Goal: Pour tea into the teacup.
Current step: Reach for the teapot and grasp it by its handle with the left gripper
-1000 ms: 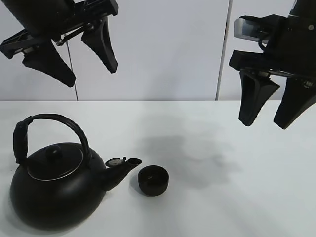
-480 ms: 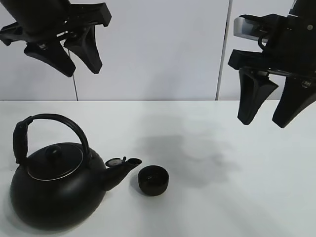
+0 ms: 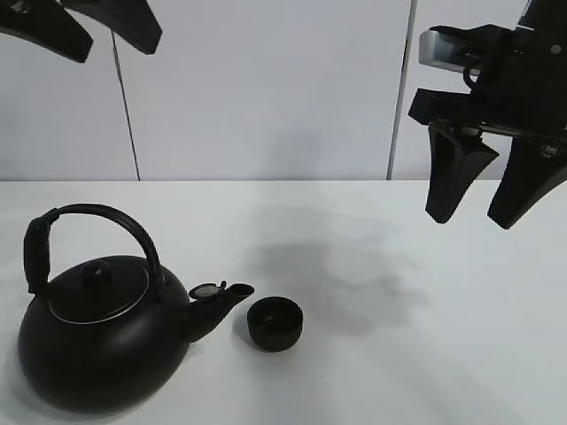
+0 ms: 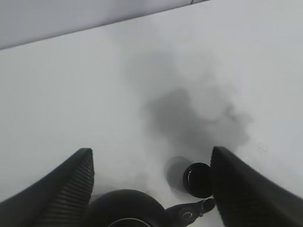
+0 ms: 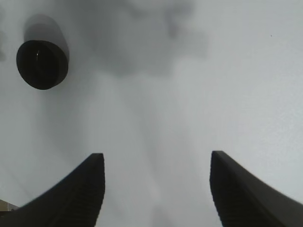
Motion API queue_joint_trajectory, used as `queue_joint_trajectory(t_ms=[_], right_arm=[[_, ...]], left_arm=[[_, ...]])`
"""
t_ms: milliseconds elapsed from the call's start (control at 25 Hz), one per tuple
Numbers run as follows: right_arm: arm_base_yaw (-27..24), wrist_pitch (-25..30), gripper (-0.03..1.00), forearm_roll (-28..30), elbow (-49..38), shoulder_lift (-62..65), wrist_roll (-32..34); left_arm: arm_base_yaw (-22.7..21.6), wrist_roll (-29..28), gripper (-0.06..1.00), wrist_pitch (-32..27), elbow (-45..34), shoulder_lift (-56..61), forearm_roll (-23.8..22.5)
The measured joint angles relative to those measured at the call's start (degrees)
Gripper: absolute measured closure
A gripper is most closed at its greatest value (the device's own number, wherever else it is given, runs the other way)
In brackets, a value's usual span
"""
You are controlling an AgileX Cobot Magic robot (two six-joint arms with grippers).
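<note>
Teacup is set just right of the kettle's spout and could be knocked or overshot in tilting; left gripper and right gripper are held spread, seemingly empty.

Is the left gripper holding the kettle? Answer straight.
No: the left gripper hangs open, high above the kettle, which stands untouched on the table.

A white table meets a pale wall.
</note>
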State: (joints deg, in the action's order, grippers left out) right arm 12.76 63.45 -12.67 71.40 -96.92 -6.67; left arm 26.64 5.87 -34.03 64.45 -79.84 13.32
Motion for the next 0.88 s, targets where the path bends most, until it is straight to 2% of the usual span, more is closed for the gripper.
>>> queue_joint_trajectory(t_ms=[120, 320, 480, 560, 760, 880], right_arm=[[0.0, 0.0, 0.52, 0.0, 0.0, 0.0, 0.0], [0.0, 0.0, 0.52, 0.0, 0.0, 0.0, 0.0], [0.0, 0.0, 0.52, 0.0, 0.0, 0.0, 0.0], [0.0, 0.0, 0.52, 0.0, 0.0, 0.0, 0.0], [0.0, 0.0, 0.52, 0.0, 0.0, 0.0, -0.2], [0.0, 0.0, 0.52, 0.0, 0.0, 0.0, -0.2]], left_arm=[[0.0, 4.0, 0.43, 7.6, -8.7, 6.7, 1.7], [0.0, 7.2, 0.43, 27.1, -25.4, 16.5, 6.7], [0.7, 7.4, 0.43, 38.6, -36.1, 19.2, 7.1], [2.4, 7.5, 0.43, 43.4, -40.7, 19.3, 6.7], [6.9, 7.5, 0.43, 60.2, -50.1, 19.3, 6.3], [7.4, 7.5, 0.43, 65.2, -53.9, 19.3, 6.3]])
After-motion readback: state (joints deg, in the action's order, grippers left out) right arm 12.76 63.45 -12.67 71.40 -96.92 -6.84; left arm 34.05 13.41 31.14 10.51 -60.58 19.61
